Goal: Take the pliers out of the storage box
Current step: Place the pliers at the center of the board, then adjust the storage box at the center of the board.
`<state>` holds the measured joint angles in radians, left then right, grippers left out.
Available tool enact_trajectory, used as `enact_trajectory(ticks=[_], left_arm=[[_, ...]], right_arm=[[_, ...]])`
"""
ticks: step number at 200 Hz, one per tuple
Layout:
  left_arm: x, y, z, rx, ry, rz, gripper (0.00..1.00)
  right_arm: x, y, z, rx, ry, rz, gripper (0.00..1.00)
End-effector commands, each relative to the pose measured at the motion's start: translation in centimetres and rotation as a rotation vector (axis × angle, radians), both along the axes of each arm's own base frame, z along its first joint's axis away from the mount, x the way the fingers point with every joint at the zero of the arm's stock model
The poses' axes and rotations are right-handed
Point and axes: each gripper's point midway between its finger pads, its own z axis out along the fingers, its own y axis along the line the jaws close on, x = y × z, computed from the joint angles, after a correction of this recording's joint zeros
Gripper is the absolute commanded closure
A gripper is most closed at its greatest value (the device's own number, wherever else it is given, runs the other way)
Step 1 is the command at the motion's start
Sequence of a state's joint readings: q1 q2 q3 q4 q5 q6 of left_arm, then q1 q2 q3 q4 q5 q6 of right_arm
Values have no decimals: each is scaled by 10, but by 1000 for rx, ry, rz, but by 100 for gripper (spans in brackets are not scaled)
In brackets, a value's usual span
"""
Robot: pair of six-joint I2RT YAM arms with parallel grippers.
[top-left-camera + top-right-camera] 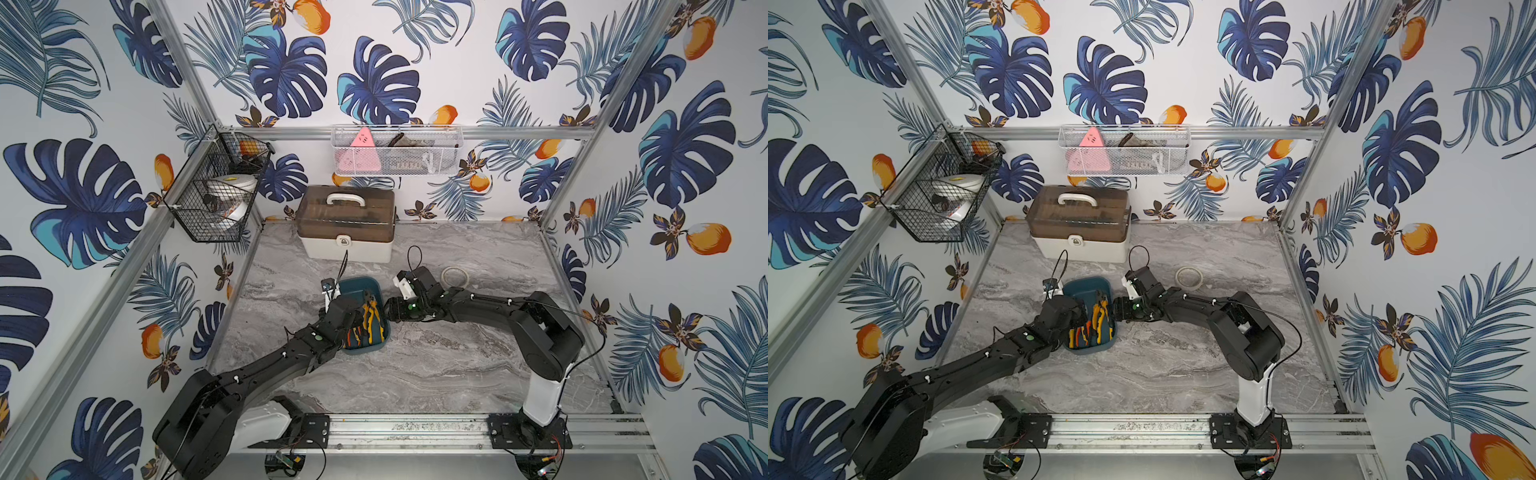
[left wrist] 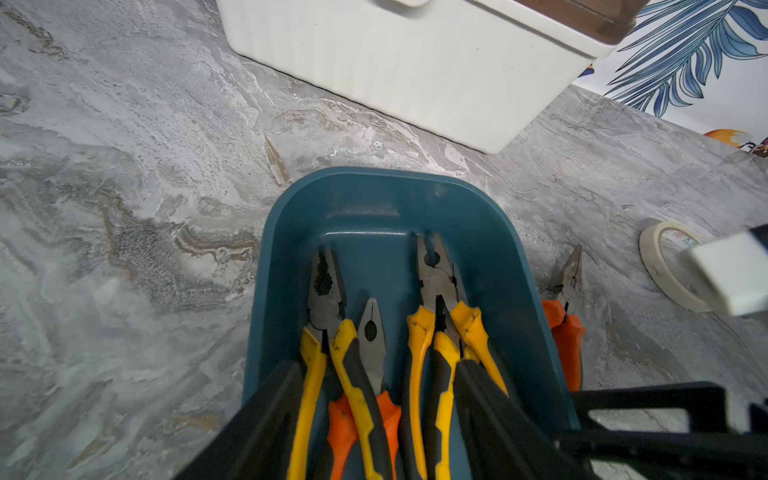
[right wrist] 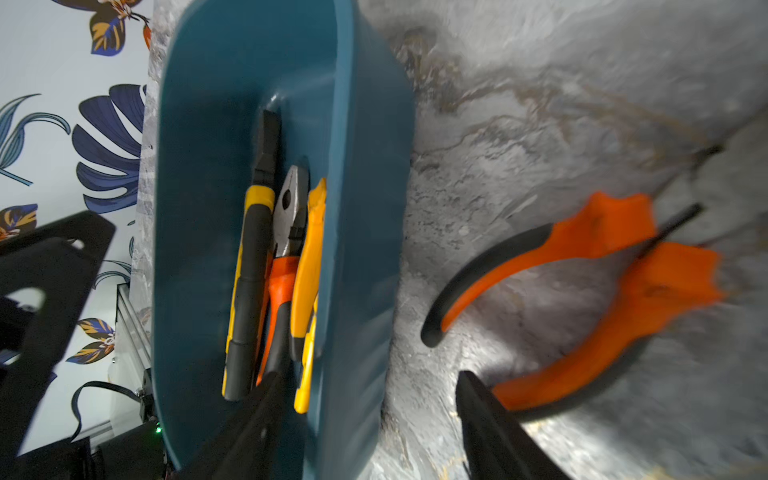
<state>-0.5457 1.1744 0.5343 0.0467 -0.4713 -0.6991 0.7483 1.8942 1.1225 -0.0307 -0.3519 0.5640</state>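
Top views: storage box (image 1: 359, 283) (image 1: 1088, 286) sat mid-bench (image 1: 436, 357), in front of the white case (image 1: 347, 245), with the tape roll (image 1: 454, 276) off to the right. The pliers (image 1: 370, 320) (image 1: 1097, 318) lay inside it, yellow and orange handles toward the arm bases. Both wrists crowded the box, left arm over its left side, right arm at its right wall; claws themselves were hidden from here. Latch mark on the case was too small to read. Left wrist view: left claw (image 2: 376, 372) was spread wide inside the box, fingers either side of the handles, gripping nothing. Four pairs were in the box, three yellow-black and one orange-black, heads toward the case (image 2: 415, 62). The long-nosed pliers (image 2: 566, 332) lay outside on the bench, just beside the box wall. Red print on the tape roll (image 2: 660, 266) was unreadable. Right wrist view: right claw (image 3: 369, 376) stood wide apart and empty, one finger over the box rim (image 3: 345, 124), the other just beside an orange handle of the long-nosed pair (image 3: 582, 245), which was blurred. No brand legible on any tool.
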Motion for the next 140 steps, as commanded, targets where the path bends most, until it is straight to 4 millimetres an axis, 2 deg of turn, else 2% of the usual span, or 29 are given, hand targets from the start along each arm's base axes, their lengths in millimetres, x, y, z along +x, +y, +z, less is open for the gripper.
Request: enact_trajectory(ticks=[1,4,8,23,49,79,113,140], left_arm=[[0,2,3,-19,-12,15,34],[-1,2,3,-18,-12,15,34],[-1,2,3,-18,-14,13,34],[-1,3,4,-17,-17,13,34],[0,3,5,-14,-17,13,34],[-1,3,5,-12,-16,13,34],[0,3,5,-10,-17,15,34],[0,2,7,-9,-20,5,34]], right_arm=[[-6,15,-2,44,21,19,30],[-6,17,-3,47,22,22,30],[-1,24,7,69,4,26,30],[-2,36,11,96,4,42,30],[-4,55,15,114,0,67,31],[-4,67,15,117,-2,77,32],[-3,67,14,108,-5,78,33],[-1,48,20,41,-48,73,32]])
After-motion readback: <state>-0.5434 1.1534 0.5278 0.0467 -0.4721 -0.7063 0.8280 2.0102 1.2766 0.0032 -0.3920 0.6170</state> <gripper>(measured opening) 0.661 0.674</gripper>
